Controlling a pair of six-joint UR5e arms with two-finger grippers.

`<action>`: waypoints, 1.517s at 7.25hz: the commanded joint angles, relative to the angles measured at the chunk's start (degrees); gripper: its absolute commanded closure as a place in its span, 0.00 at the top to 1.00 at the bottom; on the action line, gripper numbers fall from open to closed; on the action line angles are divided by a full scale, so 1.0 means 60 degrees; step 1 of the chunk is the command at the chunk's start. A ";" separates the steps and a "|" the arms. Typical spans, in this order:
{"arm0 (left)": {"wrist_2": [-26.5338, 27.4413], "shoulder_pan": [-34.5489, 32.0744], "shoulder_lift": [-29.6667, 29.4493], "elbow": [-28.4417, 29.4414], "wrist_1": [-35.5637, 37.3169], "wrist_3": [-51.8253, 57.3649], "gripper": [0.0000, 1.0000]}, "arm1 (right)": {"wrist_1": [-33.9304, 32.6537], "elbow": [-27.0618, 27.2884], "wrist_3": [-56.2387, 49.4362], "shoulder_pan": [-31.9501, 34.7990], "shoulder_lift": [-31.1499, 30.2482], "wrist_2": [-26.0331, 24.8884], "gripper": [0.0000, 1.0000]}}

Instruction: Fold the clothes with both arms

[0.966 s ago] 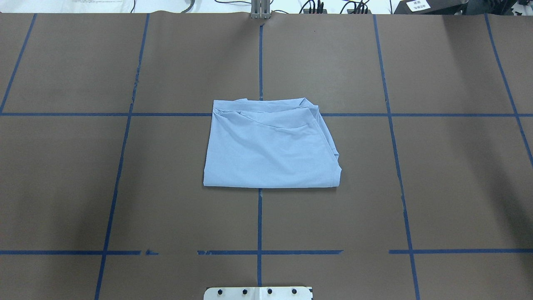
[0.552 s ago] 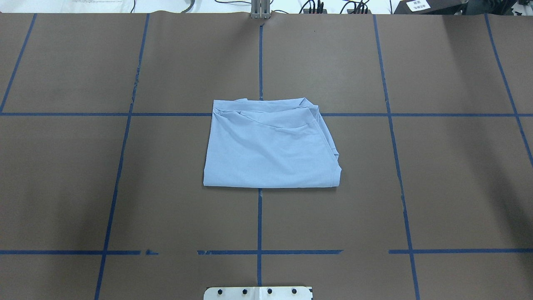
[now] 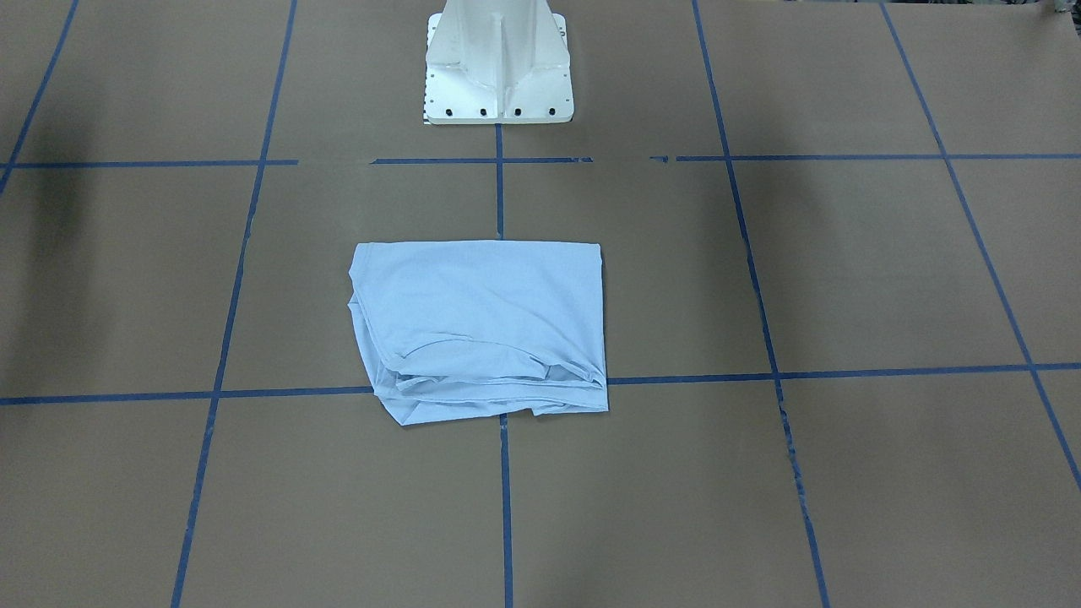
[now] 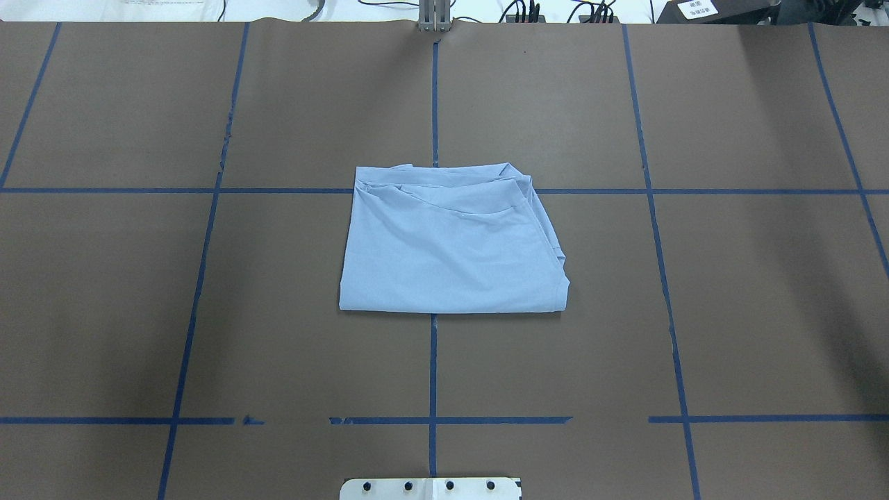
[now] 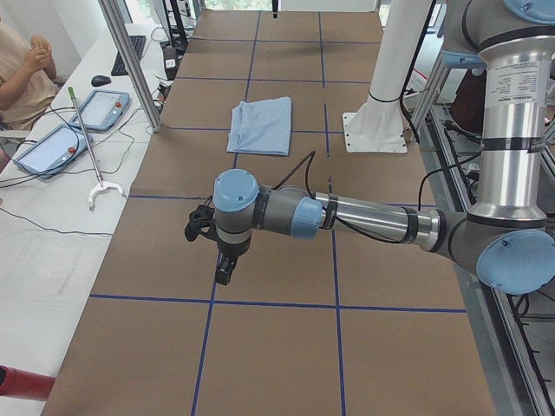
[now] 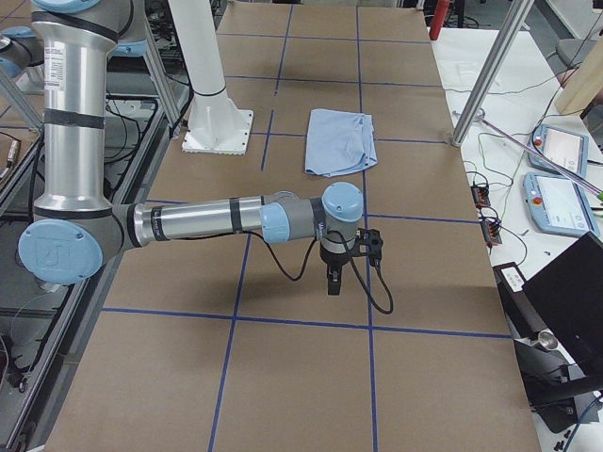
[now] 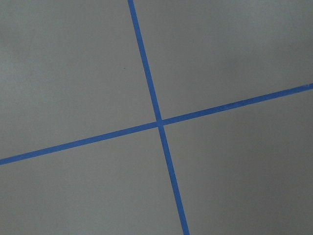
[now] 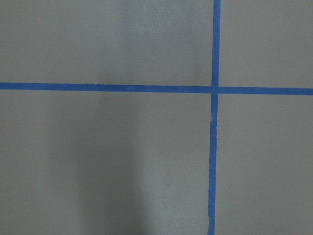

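The light blue T-shirt [image 4: 451,243] lies folded into a rough rectangle at the table's centre, layered edges on its far side; collar and print are hidden. It also shows in the front view [image 3: 481,325] and both side views [image 5: 260,126] [image 6: 341,141]. Both arms are stretched out low over the table's ends, far from the shirt. The left gripper [image 5: 224,270] and the right gripper [image 6: 332,282] point down and show only in the side views; I cannot tell whether they are open or shut. The wrist views show only brown table and blue tape.
The brown table [image 4: 139,312] is crossed by blue tape lines. The white pedestal base [image 3: 498,59] stands at the robot's edge. Teach pendants [image 5: 52,147] [image 6: 556,202], cables and a metal post [image 5: 130,61] are on the operators' side. A person sits at far left [image 5: 22,65].
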 commanded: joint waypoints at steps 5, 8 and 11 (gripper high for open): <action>-0.0011 0.0015 -0.0056 -0.0011 -0.0139 0.0021 1.00 | 0.0123 0.0125 0.0107 -0.0010 -0.0222 0.0035 1.00; -0.0011 0.0015 -0.0056 -0.0026 -0.0139 0.0006 1.00 | 0.0036 0.0213 0.0093 0.0004 -0.0221 0.0137 1.00; -0.0011 0.0015 -0.0056 -0.0055 -0.0124 0.0006 1.00 | 0.0021 0.0199 0.0093 0.0005 -0.0251 0.0138 1.00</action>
